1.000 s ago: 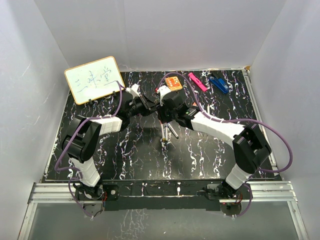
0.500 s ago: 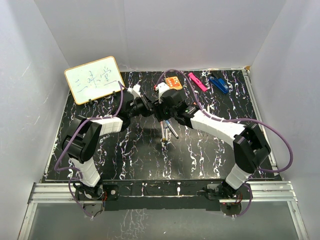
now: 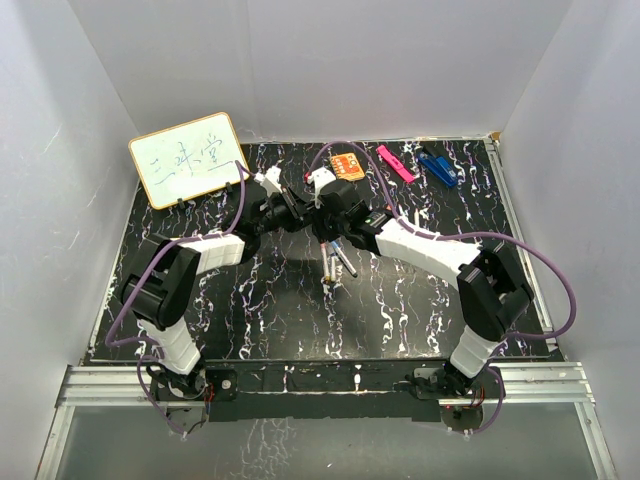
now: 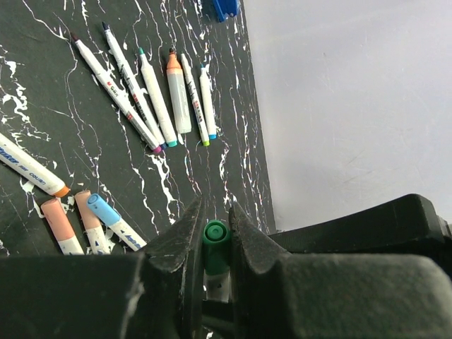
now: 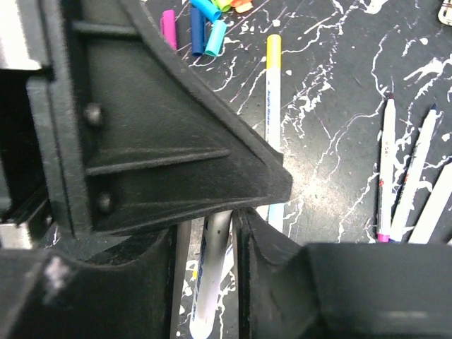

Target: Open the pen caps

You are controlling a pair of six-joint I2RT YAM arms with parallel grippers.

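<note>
As arms edged back | left jaws clamped green cap | right jaws sat narrow round barrel, grip unclear | uncapping looked pending

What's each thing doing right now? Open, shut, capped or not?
Left pincer, shut on green cap.
Right pincer, around white pen, grip unclear.
Row of six pens, uncapped, lying flat.
Four pens, capped, lying flat.
Loose caps, off, piled together.
</note>
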